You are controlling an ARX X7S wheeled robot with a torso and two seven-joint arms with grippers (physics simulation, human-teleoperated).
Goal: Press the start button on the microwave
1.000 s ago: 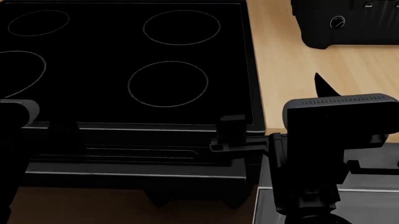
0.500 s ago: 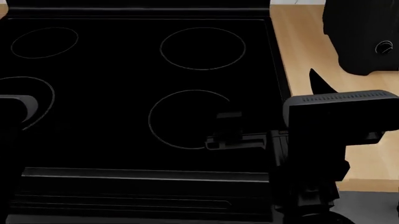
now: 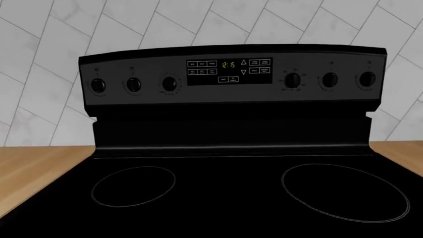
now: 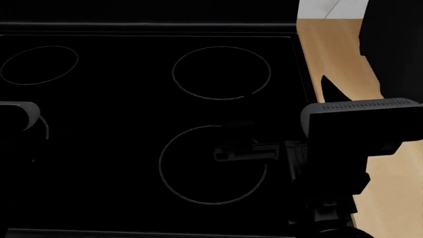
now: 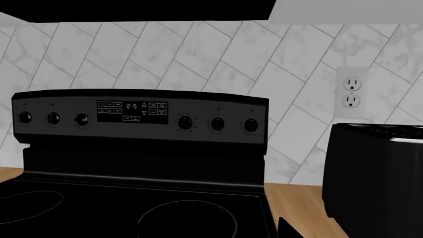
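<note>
The toaster is a black box at the head view's top right, cut off by the edge; its dial and labels do not show. In the right wrist view the microwave is the black shape at the top edge, above the stove. My right gripper shows as a large dark block at the head view's right edge, with one dark pointed fingertip over the counter strip between cooktop and toaster, short of the toaster; this fingertip also shows in the right wrist view. Its jaws cannot be made out. My left arm is at the left edge; its fingers are not visible.
The wide black cooktop with ring outlines fills most of the head view. The stove's back panel with knobs and a clock stands against the tiled wall. A wall outlet sits above the toaster. The wood counter flanks the stove.
The head view has moved forward: the cooktop has slid down the picture and its front edge is now near the bottom. The toaster has shifted to the top right edge, and its dial has left the view.
</note>
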